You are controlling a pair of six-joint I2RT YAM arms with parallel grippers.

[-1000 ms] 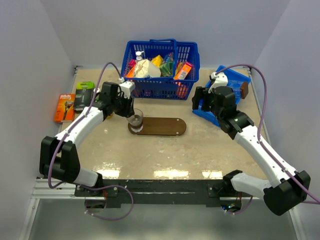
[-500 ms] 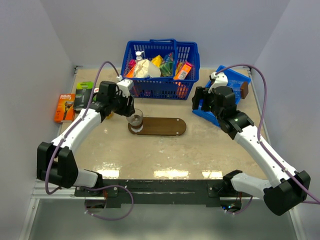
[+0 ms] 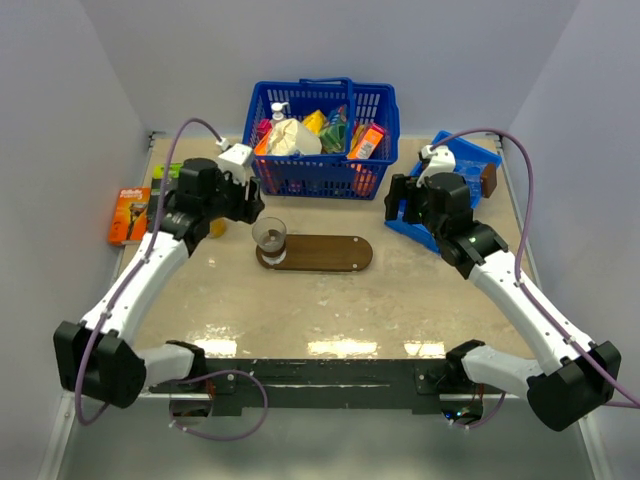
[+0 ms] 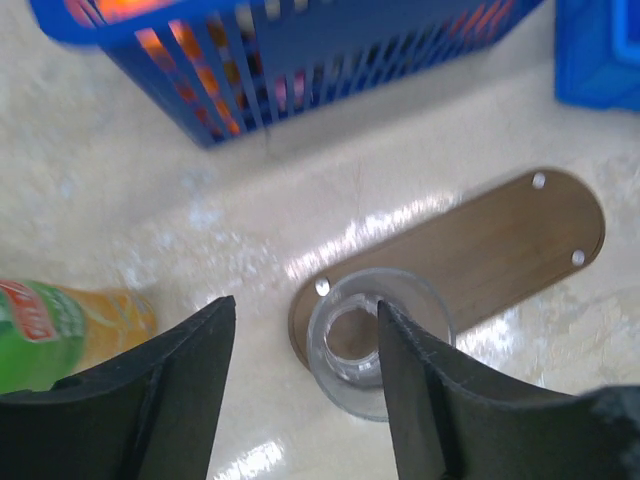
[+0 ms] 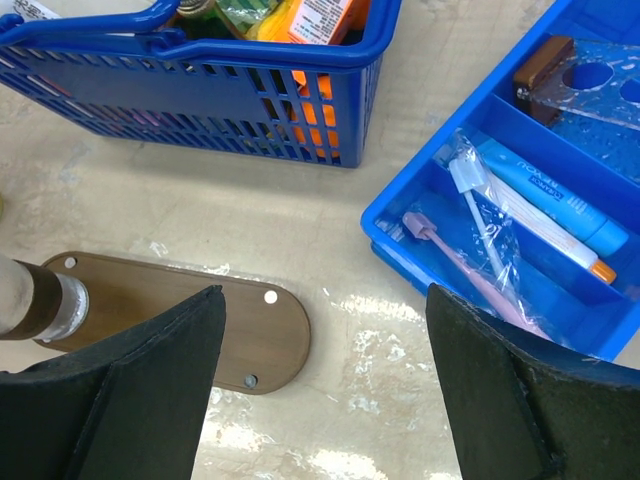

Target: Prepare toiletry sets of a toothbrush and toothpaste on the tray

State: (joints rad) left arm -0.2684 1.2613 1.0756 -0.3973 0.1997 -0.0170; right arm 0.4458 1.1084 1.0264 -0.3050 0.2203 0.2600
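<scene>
Currently, the left gripper [image 3: 250, 203] hangs clear of the clear glass cup [image 3: 270, 235], at 10 o'clock from it. Its jaws stand apart and hold nothing. The cup stands upright on the 9 o'clock end of the flat dark brown wooden oval tray [image 3: 330, 254]; the rest of the board is bare. In the left wrist view, a green-and-orange bottle [image 4: 60, 325] stands on the table at 9 o'clock from the cup.

The right gripper [image 3: 397, 205] hovers at the near edge of the blue rectangular plastic bin [image 3: 470, 150], at 2 o'clock from the tray. Its jaws are spread wide, with nothing between them. In the right wrist view, the bin holds a pale toothbrush in clear wrapping [image 5: 478, 215], a pink toothbrush [image 5: 450, 255] beside it, and a blue toothpaste tube [image 5: 545, 205] in the same compartment. The blue slatted shopping basket [image 3: 320, 125] stands at 12 o'clock from the tray.
</scene>
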